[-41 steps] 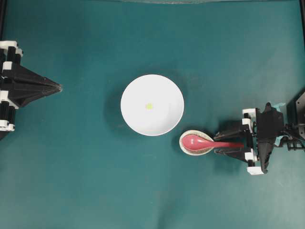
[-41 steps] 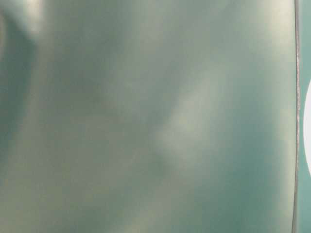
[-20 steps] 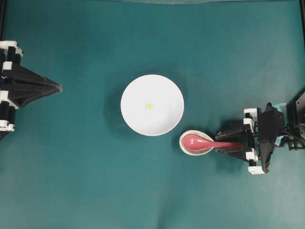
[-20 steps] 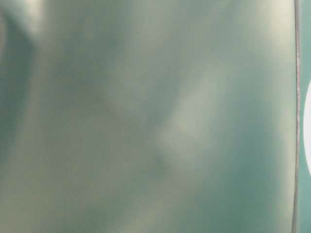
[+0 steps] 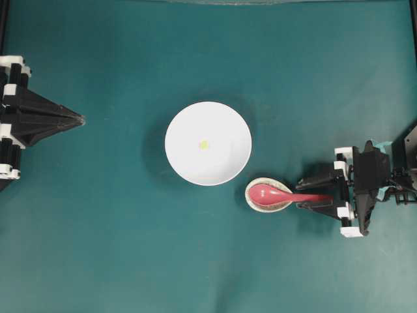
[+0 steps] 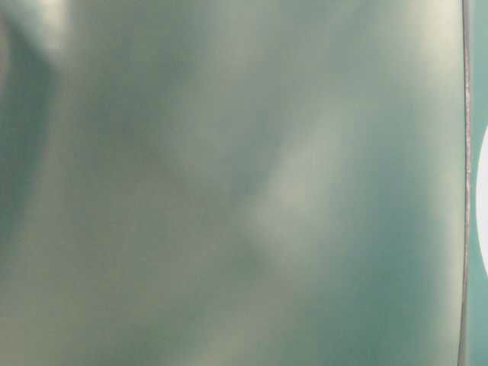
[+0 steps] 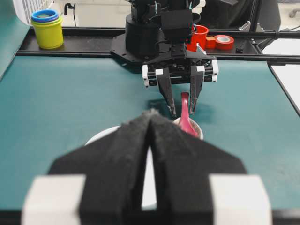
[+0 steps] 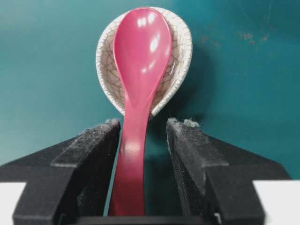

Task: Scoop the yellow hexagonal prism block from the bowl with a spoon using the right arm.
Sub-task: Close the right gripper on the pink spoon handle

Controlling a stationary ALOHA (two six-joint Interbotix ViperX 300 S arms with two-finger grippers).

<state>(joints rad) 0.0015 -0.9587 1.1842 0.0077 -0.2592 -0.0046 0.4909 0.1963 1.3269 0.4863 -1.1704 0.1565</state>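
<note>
Overhead: the tiny yellow hexagonal block (image 5: pixel 204 145) lies in the round white bowl (image 5: pixel 189 165), well beyond the right gripper (image 5: pixel 311 194). Right wrist: its spread fingers (image 8: pixel 93 154) flank the glossy pink-red spoon (image 8: pixel 138 70) (scoop in the speckled rest (image 8: pixel 179 61)). Left wrist: left gripper (image 7: pixel 150 123) pressed together.

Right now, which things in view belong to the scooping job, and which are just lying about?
Job:
tiny yellow block
large white round bowl
glossy pink-red spoon
right pincer, open around the spoon handle

Lying about:
speckled egg-shaped spoon rest
stacked yellow and blue cups
red tape roll
left pincer, shut
</note>
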